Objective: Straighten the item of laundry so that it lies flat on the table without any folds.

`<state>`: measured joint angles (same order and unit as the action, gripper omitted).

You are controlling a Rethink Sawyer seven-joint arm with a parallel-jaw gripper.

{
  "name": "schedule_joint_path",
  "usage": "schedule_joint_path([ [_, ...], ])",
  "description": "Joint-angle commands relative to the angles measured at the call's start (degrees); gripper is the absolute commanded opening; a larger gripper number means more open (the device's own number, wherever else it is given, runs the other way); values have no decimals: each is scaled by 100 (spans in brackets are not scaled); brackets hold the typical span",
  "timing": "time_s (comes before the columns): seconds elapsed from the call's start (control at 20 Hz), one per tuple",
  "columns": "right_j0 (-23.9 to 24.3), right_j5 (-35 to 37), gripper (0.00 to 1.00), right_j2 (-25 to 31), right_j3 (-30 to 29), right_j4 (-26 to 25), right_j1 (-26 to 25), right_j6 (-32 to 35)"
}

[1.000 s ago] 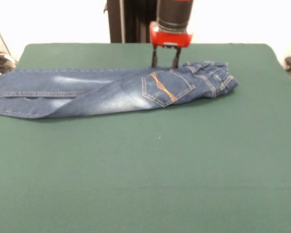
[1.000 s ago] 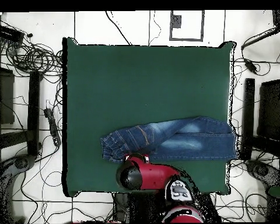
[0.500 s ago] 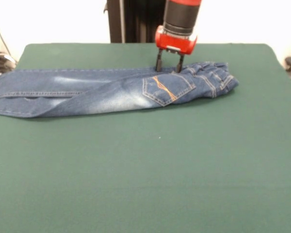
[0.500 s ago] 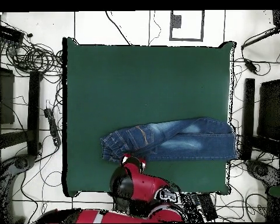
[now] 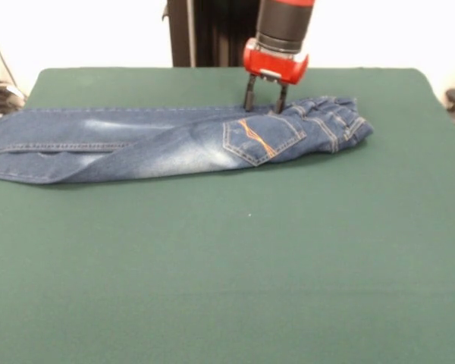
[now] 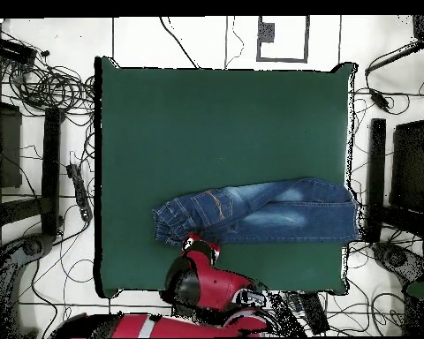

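The green surface (image 5: 227, 265) carries the jeans (image 5: 174, 140) along its robot-side edge — legs folded over each other, waistband bunched. The gripper (image 5: 264, 102) stands at their rear edge near the back pocket — fingers apart, holding nothing.

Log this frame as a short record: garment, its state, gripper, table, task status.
garment: jeans, blue denim, lying sideways across the table
state: folded lengthwise, legs overlapping, waistband bunched at one end
gripper: gripper open, fingers pointing down at the jeans' far edge near the back pocket; contact cannot be told
table: table, dark green top
task status: not flat yet, folds remain
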<state>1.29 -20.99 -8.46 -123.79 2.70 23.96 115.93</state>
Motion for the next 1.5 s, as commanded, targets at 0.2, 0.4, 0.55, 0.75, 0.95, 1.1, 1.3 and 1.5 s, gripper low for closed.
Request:
schedule_joint_path([
  [0.2,-712,1779,100,-155,532,744,-369,484],
  [0.4,-456,1133,100,236,862,487,-759,609],
  [0.55,-463,779,100,384,1103,474,-995,722],
  [0.75,-610,489,100,415,1296,608,-1122,848],
  [0.95,-524,144,100,564,1619,550,-1395,883],
  [1.1,-560,-202,100,619,1762,623,-1547,1032],
  [1.3,-574,-125,100,715,1760,682,-1428,1084],
  [1.5,-781,384,100,530,1894,710,-1198,699],
])
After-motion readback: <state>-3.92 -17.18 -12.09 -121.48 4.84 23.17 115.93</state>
